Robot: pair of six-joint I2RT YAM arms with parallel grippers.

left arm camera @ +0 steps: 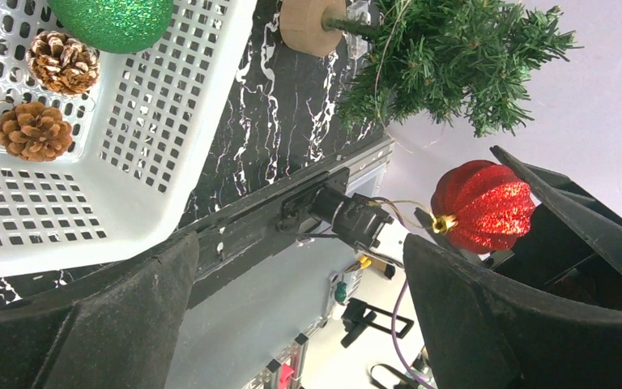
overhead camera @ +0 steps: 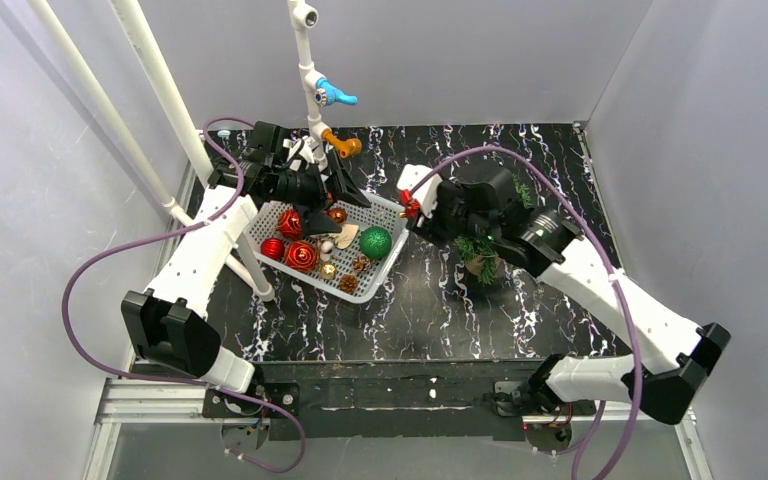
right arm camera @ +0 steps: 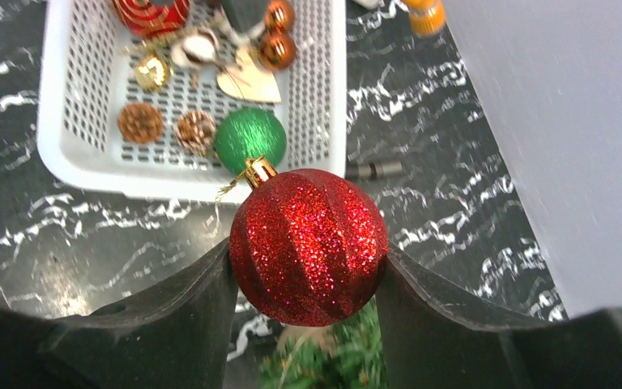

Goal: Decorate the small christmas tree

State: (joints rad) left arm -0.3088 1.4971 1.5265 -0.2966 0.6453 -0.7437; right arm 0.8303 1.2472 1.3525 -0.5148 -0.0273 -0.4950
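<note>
On the left of the dark marbled surface [overhead camera: 410,320], your left end effector [left arm camera: 300,251] hangs over the far corner of the white basket [overhead camera: 388,250] and hides part of what lies under it. Its jaws stand wide apart with nothing between them. In the basket you can make out three red balls [overhead camera: 302,255], a green ball [overhead camera: 375,242], two pine cones [overhead camera: 348,284], small copper balls [overhead camera: 337,214] and a pale heart [overhead camera: 345,237]. Just right of the basket, your right end effector [right arm camera: 308,267] is clamped on a red glitter ball [right arm camera: 308,243], one finger on each side. The small christmas tree [overhead camera: 480,250] sits under that wrist, mostly covered by the arm. In the right wrist view only its blurred green tips and part of its wooden base show, below the ball.
</note>
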